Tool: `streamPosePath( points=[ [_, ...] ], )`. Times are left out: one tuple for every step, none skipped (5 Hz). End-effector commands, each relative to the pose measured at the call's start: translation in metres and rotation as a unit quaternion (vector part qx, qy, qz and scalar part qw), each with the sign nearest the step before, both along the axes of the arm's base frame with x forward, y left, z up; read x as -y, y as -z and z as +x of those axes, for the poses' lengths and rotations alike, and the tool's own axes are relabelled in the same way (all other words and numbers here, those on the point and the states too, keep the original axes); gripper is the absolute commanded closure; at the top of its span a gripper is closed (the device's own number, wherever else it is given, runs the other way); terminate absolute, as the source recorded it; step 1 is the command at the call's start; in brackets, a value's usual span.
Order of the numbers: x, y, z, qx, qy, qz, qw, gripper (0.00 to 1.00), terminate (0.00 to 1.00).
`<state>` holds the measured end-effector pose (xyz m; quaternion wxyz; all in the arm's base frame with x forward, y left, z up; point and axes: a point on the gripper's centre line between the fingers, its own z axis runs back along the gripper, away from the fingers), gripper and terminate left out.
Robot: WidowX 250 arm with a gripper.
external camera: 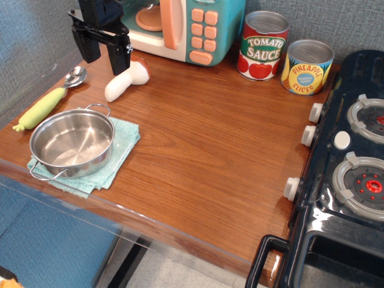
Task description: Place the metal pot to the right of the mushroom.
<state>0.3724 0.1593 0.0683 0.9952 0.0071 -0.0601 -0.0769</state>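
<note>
So, in the one view you have, the shallow round stainless-steel pot (pixel 72 143) with two wire loop handles sits at the lower left of the frame on a folded teal cloth (pixel 123 147), empty and untouched. Your black gripper (pixel 102 45) hangs at the upper left, well apart from the pot, its two fingers spread wide with nothing between them. Just below and right of it lies the toy mushroom (pixel 128 79), white stem and reddish-brown cap, tipped on its side. The wooden tabletop (pixel 216 138) just to the right of the mushroom is bare. As I judge it, nothing is done yet: you must descend, grasp the pot, carry it across and set it down.
</note>
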Motion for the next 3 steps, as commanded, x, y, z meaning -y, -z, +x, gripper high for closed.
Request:
streamPosePath(
  points=[
    [0.0,0.0,0.0,0.0,0.0,0.0,1.0,0.0,0.0],
    [0.022,-0.009,-0.018,0.007,0.021,-0.009,0.9997,0.0,0.0],
    [0.036,-0.029,-0.03,0.026,0.027,-0.006,0.9993,0.0,0.0]
  ],
)
